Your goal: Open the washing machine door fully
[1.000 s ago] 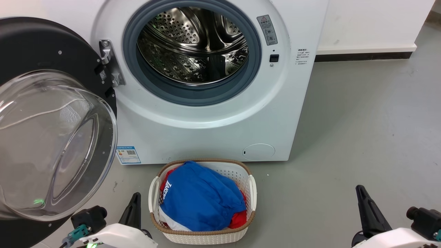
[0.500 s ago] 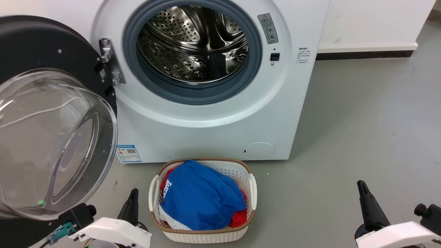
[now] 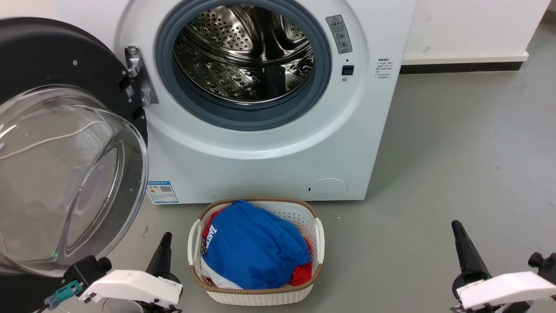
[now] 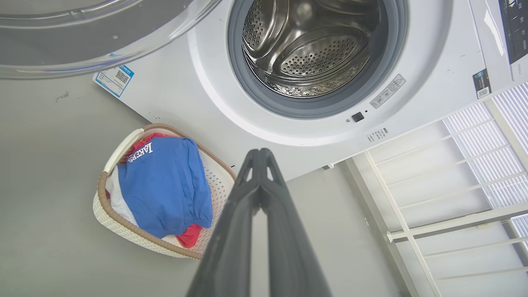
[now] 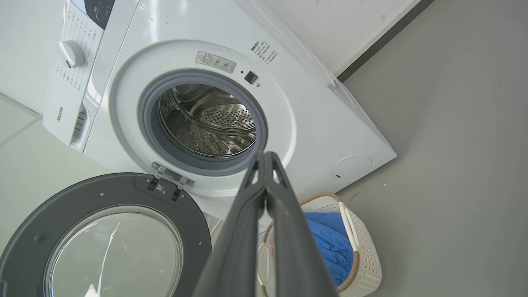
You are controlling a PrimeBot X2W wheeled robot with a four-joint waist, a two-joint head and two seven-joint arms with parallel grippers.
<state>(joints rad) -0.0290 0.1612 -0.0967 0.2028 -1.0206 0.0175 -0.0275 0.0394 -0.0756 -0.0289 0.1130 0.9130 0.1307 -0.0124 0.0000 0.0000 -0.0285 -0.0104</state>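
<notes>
The washing machine door (image 3: 56, 74) is a black disc with a bulging clear glass bowl (image 3: 65, 178). It hangs swung wide to the left on its hinge (image 3: 138, 78), also seen as the door (image 5: 103, 198) in the right wrist view; its glass rim (image 4: 103, 45) shows at the top of the left wrist view. The steel drum (image 3: 243, 52) stands exposed. My left gripper (image 3: 164, 243) sits low by the basket, shut and holding nothing, its tips together (image 4: 260, 154). My right gripper (image 3: 458, 230) is low on the right, shut and holding nothing, fingers pressed together (image 5: 264, 159).
A white woven basket (image 3: 319, 243) of blue and red clothes (image 3: 252, 248) stands on the floor in front of the machine, between my grippers. A small round white flap (image 3: 326, 189) sits low on the machine front. Grey floor (image 3: 456, 152) stretches to the right, up to a white wall.
Both grippers have moved slightly up in the head view. The picture has shifted slightly upward. The door stays swung wide at the left.
</notes>
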